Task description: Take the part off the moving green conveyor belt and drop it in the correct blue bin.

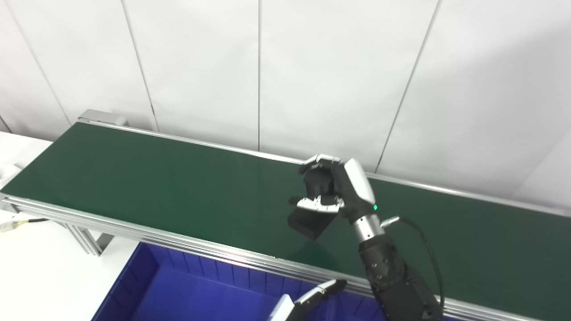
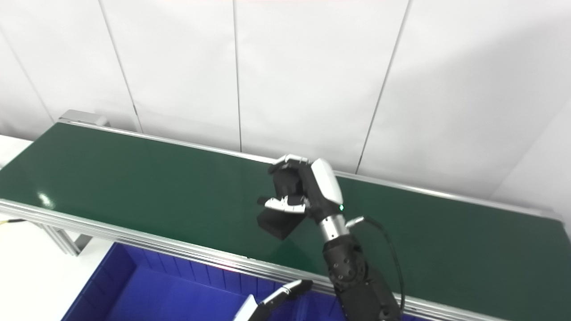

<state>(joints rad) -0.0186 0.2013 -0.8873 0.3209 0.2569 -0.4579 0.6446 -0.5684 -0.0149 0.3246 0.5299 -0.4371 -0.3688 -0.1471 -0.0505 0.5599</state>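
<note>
My right hand (image 1: 335, 192) is over the middle of the green conveyor belt (image 1: 147, 178), with its fingers curled round a black blocky part (image 1: 308, 224). The part hangs tilted below the fingers, its lower corner close to the belt; whether it touches the belt is unclear. A blue bin (image 1: 149, 267) lies below the belt's near rail. Only the tip of my left hand (image 1: 312, 296) shows at the bottom edge, over the bin's right side, with a finger stretched out; the rest is cut off.
The aluminium near rail (image 1: 200, 245) of the belt separates the belt from the bin. A white panel wall rises right behind the belt. A white table surface (image 1: 40, 272) lies at the left, with a cable at its edge.
</note>
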